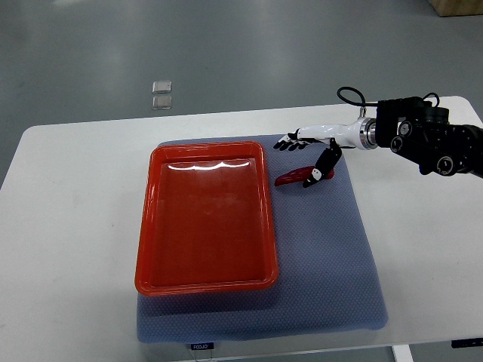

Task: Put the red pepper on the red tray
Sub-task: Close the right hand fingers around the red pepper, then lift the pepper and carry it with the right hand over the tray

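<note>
A small red pepper [291,179] lies on the blue-grey mat [324,256], just right of the red tray's far right corner. The red tray [151,226] is empty and sits on the left part of the mat. My right hand [302,157] reaches in from the right, just above the pepper. Its fingers [287,142] are stretched out toward the left, past the pepper's far side. The thumb [324,164] points down at the pepper's right end; I cannot tell if it touches. The hand holds nothing. The left arm is out of view.
The mat lies on a white table [68,226]. Two small clear squares [161,93] lie on the grey floor beyond the table's far edge. The arm's black wrist and cable [423,136] hang over the table's right side.
</note>
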